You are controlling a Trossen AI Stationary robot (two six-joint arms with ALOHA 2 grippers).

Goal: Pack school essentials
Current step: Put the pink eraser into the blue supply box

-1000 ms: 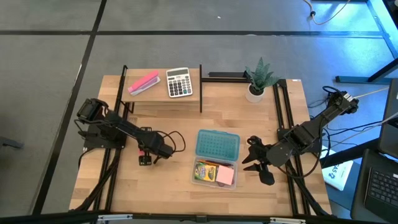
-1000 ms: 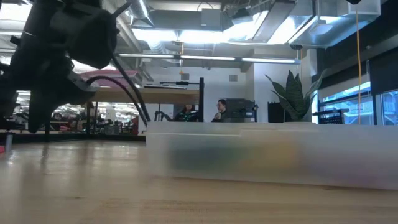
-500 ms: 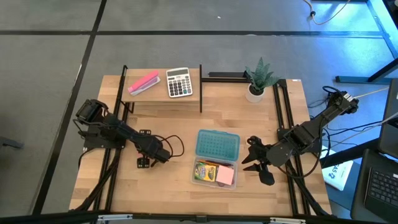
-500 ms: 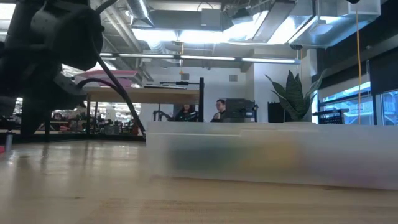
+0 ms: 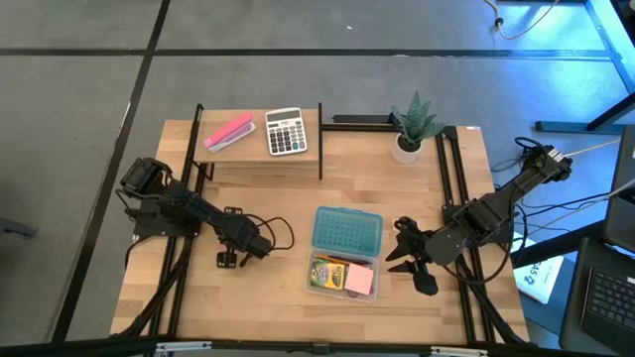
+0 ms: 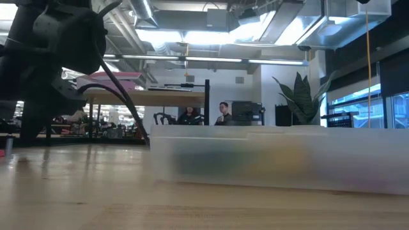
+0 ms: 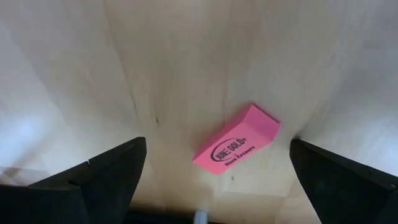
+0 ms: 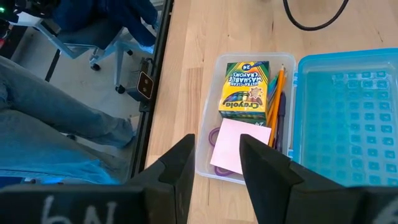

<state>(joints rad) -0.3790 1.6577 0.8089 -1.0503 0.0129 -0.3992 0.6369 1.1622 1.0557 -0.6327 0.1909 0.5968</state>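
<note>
Left side of the table (image 5: 198, 317): the left gripper (image 5: 230, 260) hangs low over the wood with its fingers (image 7: 93, 180) spread wide. In the left wrist view a pink eraser (image 7: 236, 144) lies flat on the wood between them, touching neither finger. A loop of black cable (image 5: 283, 230) lies just beside this gripper, toward the centre.

Rear left: a raised shelf (image 5: 260, 151) carries a long pink block (image 5: 229, 132) and a grey-white calculator (image 5: 286, 131), well apart from both grippers.

Centre: a clear plastic box (image 5: 343, 277) sits open, with its blue lid (image 5: 347, 231) lying flat just behind it. Inside the box lie the crayon box (image 8: 246, 81), the square pink notepad (image 8: 240, 145), the orange pencil (image 8: 275, 99) and the purple scissors (image 8: 217, 135), which are partly covered by the notepad.

Rear right: a potted plant (image 5: 412, 124) stands near the table edge.

Right: the right gripper (image 5: 409, 260) hangs high above the table beside the clear box, its fingers (image 8: 264, 163) partly apart and holding nothing.
</note>
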